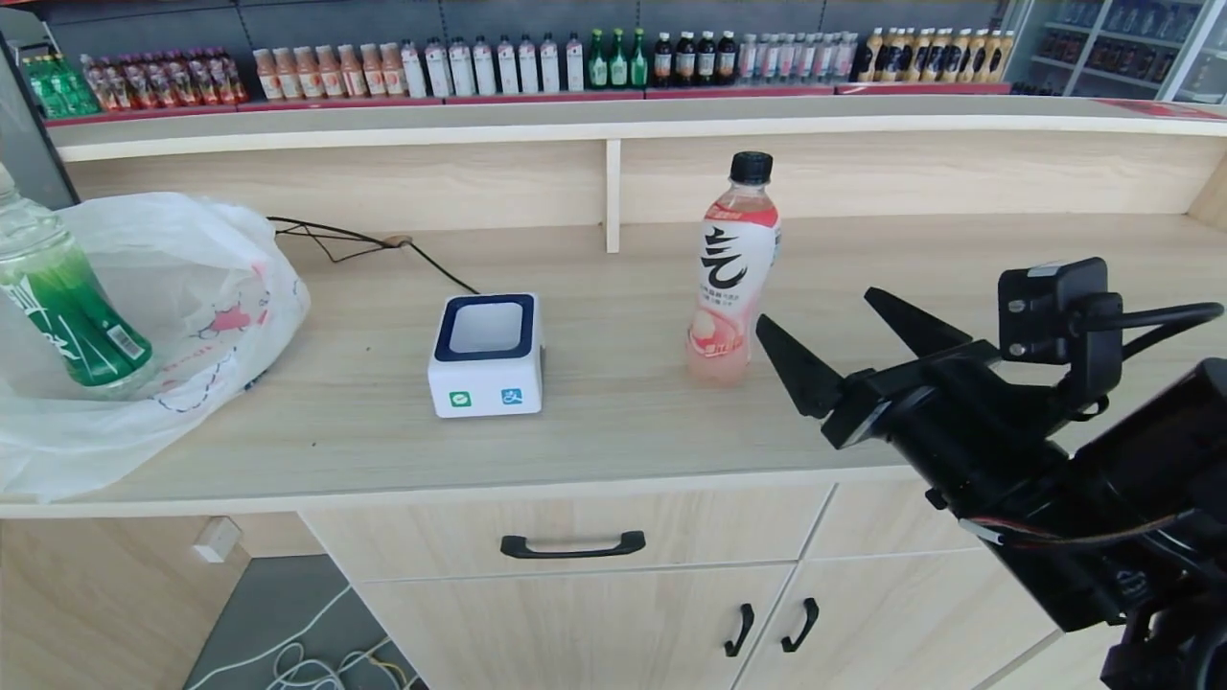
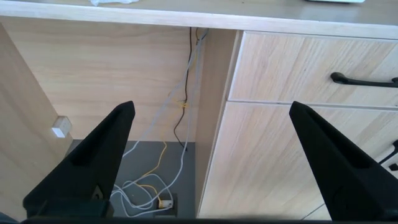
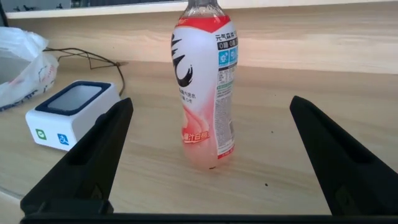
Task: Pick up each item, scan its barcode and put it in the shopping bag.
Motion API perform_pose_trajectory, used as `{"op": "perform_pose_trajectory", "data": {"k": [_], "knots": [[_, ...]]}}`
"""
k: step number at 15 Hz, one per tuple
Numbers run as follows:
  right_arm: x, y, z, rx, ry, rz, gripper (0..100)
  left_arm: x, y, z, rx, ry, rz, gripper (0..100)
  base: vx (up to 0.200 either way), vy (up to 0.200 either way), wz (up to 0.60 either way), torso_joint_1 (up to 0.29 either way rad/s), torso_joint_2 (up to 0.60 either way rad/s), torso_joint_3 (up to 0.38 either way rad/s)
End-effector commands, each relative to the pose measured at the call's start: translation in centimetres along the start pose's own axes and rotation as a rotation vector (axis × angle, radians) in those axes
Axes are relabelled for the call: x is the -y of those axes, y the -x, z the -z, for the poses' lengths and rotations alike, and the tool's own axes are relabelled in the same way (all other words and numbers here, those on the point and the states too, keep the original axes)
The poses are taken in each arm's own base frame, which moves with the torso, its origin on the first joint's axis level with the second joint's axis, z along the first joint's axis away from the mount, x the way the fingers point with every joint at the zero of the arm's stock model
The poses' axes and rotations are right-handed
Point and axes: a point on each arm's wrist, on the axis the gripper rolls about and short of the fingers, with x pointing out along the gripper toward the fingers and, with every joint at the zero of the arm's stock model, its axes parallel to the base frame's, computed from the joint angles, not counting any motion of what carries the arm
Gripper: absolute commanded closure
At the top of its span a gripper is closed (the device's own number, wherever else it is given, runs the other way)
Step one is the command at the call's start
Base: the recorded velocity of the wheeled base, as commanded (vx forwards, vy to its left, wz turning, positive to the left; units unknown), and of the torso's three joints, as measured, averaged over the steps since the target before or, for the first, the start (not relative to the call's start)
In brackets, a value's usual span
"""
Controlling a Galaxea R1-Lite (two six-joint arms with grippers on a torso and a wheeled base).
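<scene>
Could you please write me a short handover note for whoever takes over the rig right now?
Left gripper open, low in front of the cabinet, holding nothing. Right gripper open, beside the pink bottle, not touching it.
Pink bottle upright on the counter, right of the scanner. Green bottle tilted in the bag at the left.
Done: green bottle bagged.
Left: grasp the pink bottle, scan it, bag it.

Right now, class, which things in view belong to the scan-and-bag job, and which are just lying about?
Job: pink bottle, green bottle, scanner, shopping bag, right gripper.
Lying about: shelf bottles, drawer handle.
</scene>
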Motion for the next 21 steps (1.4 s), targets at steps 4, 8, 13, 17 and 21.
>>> {"op": "perform_pose_trajectory", "data": {"k": [4, 8, 13, 17, 21], "knots": [[-0.4, -2.0, -1.0, -0.064, 0.045, -0.015, 0, 0.0, 0.0, 0.0, 0.000, 0.000, 0.000, 0, 0.000, 0.000, 0.00, 0.000, 0.00, 0.000], [-0.7, -3.9, -1.8, -0.144, 0.067, -0.021, 0, 0.0, 0.0, 0.0, 0.000, 0.000, 0.000, 0, 0.000, 0.000, 0.00, 0.000, 0.00, 0.000], [-1.1, -5.5, -0.7, -0.194, 0.064, -0.019, 0, 0.0, 0.0, 0.0, 0.000, 0.000, 0.000, 0, 0.000, 0.000, 0.00, 0.000, 0.00, 0.000], [-1.1, -6.1, 0.1, -0.211, 0.047, -0.003, 0, 0.0, 0.0, 0.0, 0.000, 0.000, 0.000, 0, 0.000, 0.000, 0.00, 0.000, 0.00, 0.000], [-1.4, -7.0, 1.0, -0.222, 0.020, 0.008, 0, 0.0, 0.0, 0.0, 0.000, 0.000, 0.000, 0, 0.000, 0.000, 0.00, 0.000, 0.00, 0.000]]}}
